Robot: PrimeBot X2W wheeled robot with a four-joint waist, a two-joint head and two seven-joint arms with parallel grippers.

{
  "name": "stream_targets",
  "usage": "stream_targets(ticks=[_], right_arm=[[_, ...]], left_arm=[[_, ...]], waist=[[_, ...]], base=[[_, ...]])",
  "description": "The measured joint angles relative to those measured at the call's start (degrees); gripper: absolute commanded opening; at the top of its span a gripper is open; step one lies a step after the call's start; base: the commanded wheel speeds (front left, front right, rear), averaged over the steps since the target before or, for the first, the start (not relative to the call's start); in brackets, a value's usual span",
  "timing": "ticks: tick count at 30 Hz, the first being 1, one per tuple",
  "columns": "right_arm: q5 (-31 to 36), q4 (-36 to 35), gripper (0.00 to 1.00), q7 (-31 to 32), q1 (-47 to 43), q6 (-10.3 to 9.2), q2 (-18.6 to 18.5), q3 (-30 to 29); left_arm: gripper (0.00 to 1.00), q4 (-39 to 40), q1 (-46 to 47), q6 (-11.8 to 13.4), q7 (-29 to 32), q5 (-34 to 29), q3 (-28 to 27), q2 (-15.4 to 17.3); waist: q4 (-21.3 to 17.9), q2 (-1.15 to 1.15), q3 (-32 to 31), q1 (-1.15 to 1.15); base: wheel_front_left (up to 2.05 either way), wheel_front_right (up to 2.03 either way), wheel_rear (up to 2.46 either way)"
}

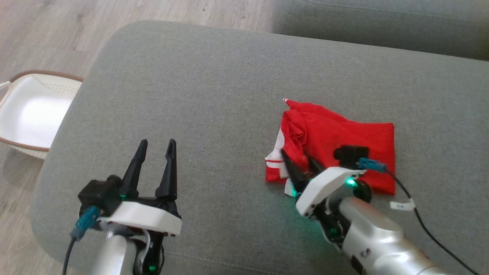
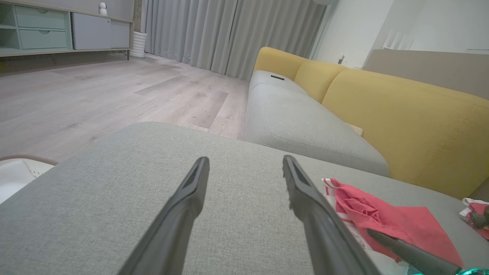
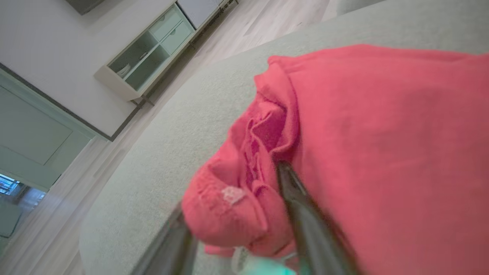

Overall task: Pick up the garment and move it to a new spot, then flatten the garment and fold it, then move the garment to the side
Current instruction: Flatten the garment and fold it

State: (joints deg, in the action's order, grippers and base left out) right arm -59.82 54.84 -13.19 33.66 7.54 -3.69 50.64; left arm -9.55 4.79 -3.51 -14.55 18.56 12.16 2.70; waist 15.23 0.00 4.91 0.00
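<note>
**Fold straddled, not pinched**

The red garment (image 1: 344, 141) lies folded on the right of the grey cushion (image 1: 214, 84). The right gripper (image 1: 298, 154) sits at its near-left edge, fingers spread around a bunched fold. The left gripper (image 1: 157, 143) hovers wide open over bare cushion, probably keeping clear.

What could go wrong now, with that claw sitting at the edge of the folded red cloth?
1. A bunched fold of the red garment lies between the spread fingers of the right gripper; pulling back could snag it and drag the fold open.
2. The arm's black cable trails across the grey cushion beside the garment and might catch its corner.
</note>
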Motion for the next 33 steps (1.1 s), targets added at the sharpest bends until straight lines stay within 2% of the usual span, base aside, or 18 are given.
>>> stream_targets(ticks=[9, 14, 17, 21, 24, 28, 33], right_arm=[[-4.31, -6.44, 1.0, 1.6, -0.02, 0.0, 0.03, 7.86], [-5.82, -6.95, 1.0, 0.83, 0.24, 0.0, -0.03, 7.47], [-4.25, -4.21, 1.0, -0.04, 2.1, 0.0, 0.07, 5.28], [2.83, 0.79, 1.0, -0.93, 5.51, 0.0, -0.31, -1.07], [11.61, -0.58, 1.0, -1.01, 6.6, 0.0, -2.75, -9.23], [25.85, -7.32, 1.0, -1.03, 4.53, 0.0, -6.77, -22.65], [42.11, -19.18, 1.0, -1.18, -8.06, 0.0, -4.71, -38.06]], left_arm=[[1.0, -0.03, 0.0, -0.02, 0.0, 0.0, -0.35, 0.0], [1.0, -0.05, -0.03, -0.08, 0.0, -0.35, -1.07, 0.0], [1.0, 0.12, -0.08, -0.09, 0.0, -0.35, -1.8, 0.01], [1.0, 0.97, -0.34, -0.08, 0.0, -0.35, -2.02, 0.0], [1.0, 2.24, -0.56, -0.02, 0.0, -0.35, -2.13, 0.0], [1.0, 3.58, -0.55, 0.24, 0.0, -0.34, -2.3, 0.01], [1.0, 4.07, -0.52, 0.82, 0.0, -0.33, -2.18, 0.0]], waist=[[-1.87, 0.0, -0.87, 0.0], [-3.36, 0.0, -1.98, 0.0], [-4.42, 0.0, -2.64, 0.0], [-6.17, 0.0, -3.32, 0.0], [-7.54, 0.0, -3.44, 0.0], [-9.24, 0.0, -3.29, 0.0], [-10.9, 0.0, -2.85, 0.0]], base=[[0.0, 0.0, 0.0], [0.0, 0.0, 0.0], [0.0, 0.0, 0.0], [0.0, 0.0, 0.0], [0.0, 0.0, 0.0], [0.0, 0.0, 0.0], [0.0, 0.0, 0.0]])
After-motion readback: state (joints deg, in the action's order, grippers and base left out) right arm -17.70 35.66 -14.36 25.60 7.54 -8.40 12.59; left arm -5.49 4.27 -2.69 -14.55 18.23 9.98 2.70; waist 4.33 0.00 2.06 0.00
